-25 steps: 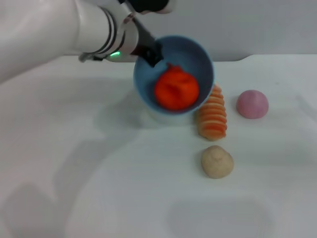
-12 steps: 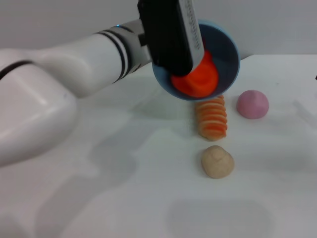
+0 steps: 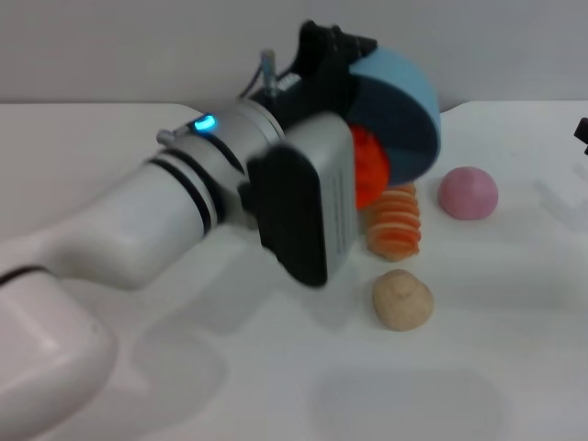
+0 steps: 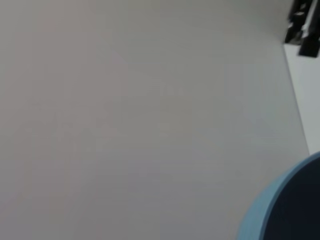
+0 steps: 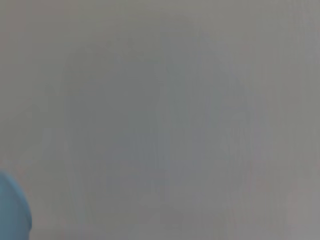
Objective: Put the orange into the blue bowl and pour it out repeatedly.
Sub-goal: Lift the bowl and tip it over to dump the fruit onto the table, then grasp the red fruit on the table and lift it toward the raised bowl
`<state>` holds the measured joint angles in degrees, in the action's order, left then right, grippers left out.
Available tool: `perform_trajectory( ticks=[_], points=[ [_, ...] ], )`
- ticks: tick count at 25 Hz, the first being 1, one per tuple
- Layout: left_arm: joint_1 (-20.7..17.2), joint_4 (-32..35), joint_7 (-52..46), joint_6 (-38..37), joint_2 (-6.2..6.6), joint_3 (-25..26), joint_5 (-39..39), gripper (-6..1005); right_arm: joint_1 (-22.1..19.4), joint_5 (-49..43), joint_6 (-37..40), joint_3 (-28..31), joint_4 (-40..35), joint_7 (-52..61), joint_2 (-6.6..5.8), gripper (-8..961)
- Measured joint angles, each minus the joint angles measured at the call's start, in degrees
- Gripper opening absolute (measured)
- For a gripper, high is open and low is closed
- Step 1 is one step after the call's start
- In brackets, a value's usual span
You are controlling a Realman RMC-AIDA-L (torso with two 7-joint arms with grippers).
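A: We see the left gripper at upper centre of the head view, gripping the blue bowl; bowl tipped on its side, mouth down-left. The jaws are clamped.

B: The orange sits at the bowl's lip, just above the striped roll.

A: Risk, we'd guess: it drops onto the roll and bounces toward the beige ball or pink dome.

B: Right gripper's tip just in view at the right edge. No readable writing.
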<state>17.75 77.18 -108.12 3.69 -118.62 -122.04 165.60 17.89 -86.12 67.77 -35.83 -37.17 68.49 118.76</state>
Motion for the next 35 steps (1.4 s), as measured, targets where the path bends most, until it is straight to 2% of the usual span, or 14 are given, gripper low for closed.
perform_trajectory(
  ticks=[4,8,13,16,17,18,19,20,23,25,29,35],
  points=[
    [-1.31,-0.07,3.87,1.94,-0.21,-2.61,-0.04,-1,0.19,0.0,0.0,-0.19,0.07,0.01,-0.01,738],
    [-1.31,-0.17,2.9,3.4,-0.22,-2.43,-2.01,-1,0.08,0.0,-0.01,-0.03,0.05,0.11,0.02,738],
    [0.13,0.14,0.28,2.14,-0.2,0.9,-13.4,-1,-0.03,-0.1,0.17,-0.11,0.07,2.33,0.0,737],
    [2.15,1.7,-4.05,-7.17,-0.03,6.36,-21.54,-1,-0.17,-0.63,0.75,-0.13,-1.16,9.33,-0.26,737],
    [4.27,2.3,-8.42,-16.54,0.07,11.32,-24.15,-1,-0.32,-0.81,0.88,-0.12,-2.22,11.78,-0.3,737],
    [5.91,2.3,-11.61,-22.29,0.11,14.33,-24.53,-1,-0.58,-0.99,1.05,-0.11,-3.53,14.39,-0.33,737],
    [5.91,2.3,-11.61,-22.29,0.11,14.33,-24.53,-1,-0.82,-1.22,1.36,-0.18,-4.83,16.48,-0.34,737],
    [7.38,2.31,-14.48,-27.22,0.18,16.8,-24.71,-1,-1.13,-1.86,2.01,-0.43,-6.41,18.36,-0.35,737],
    [13.72,0.05,-24.97,-41.91,0.37,24.29,-23.53,-1,-1.08,-6.4,4.09,-0.87,-10.4,23.33,-0.36,738],
    [17.73,-2.77,-29.7,-48.53,0.42,28.02,-22.8,-1,-0.27,-11.6,5.6,-0.98,-13.11,28.12,-0.36,738],
    [23.84,-7.73,-36.93,-56.18,0.45,31.58,-21.08,0,1.27,-19.93,9.33,-1.02,-18.99,38.26,-0.38,738],
    [30.4,-11.97,-47.31,-64.29,0.43,34.77,-11.85,0,4.41,-28.91,16.12,-1.01,-22.67,45.21,-0.64,738]
  ],
)
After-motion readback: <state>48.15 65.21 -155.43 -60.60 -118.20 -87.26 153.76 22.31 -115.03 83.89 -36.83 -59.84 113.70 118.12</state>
